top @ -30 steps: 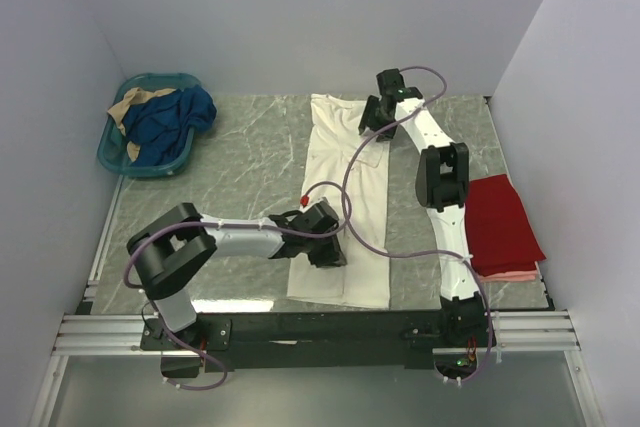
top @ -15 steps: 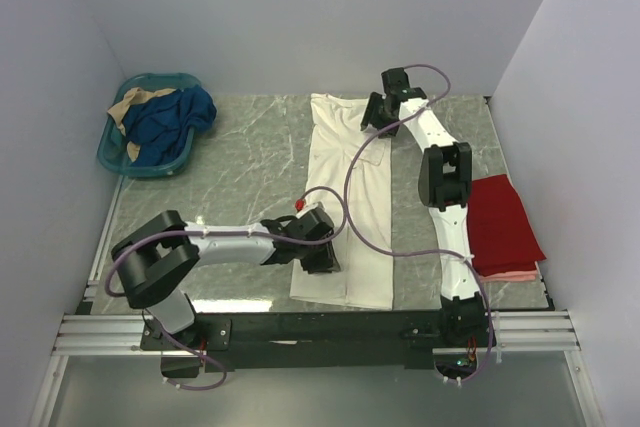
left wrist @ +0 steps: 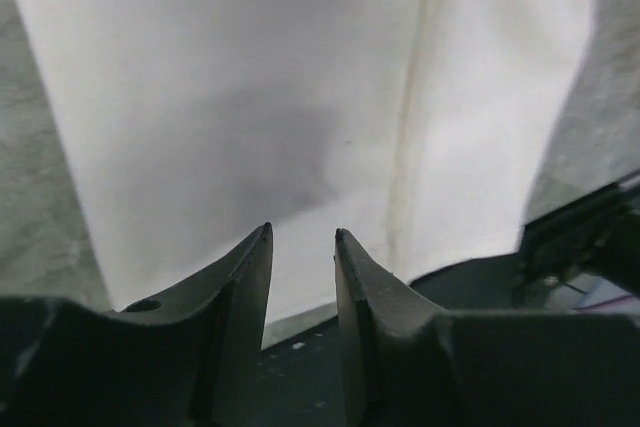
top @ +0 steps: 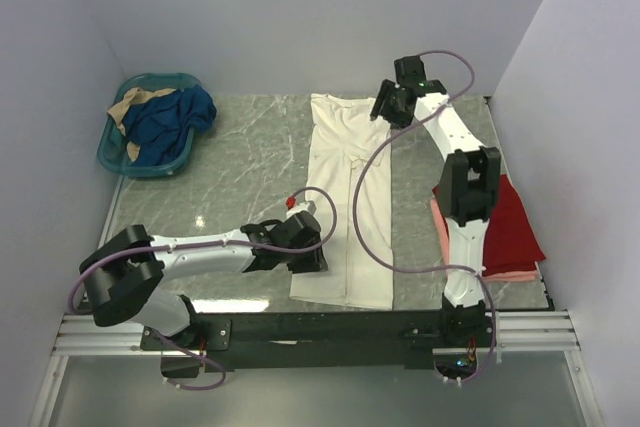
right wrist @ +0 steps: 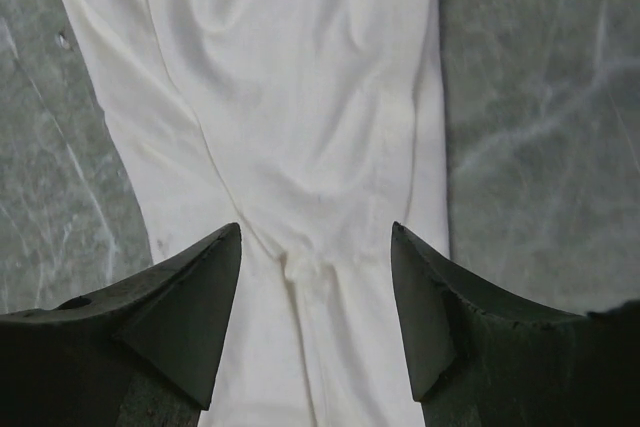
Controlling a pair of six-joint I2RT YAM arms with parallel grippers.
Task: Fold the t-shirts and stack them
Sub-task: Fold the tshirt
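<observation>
One t-shirt (top: 345, 187) under left hand (left wrist: 300, 234), right hand (right wrist: 315, 228)

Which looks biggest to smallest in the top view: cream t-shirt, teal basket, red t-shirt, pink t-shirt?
1. cream t-shirt
2. teal basket
3. red t-shirt, close to the basket; the right arm covers part, so unsure
4. pink t-shirt, only edges show under the red

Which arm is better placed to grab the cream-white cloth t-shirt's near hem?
Left: the left gripper hangs open at the near hem of the cream-white t-shirt; the right gripper is over its far collar end.
</observation>
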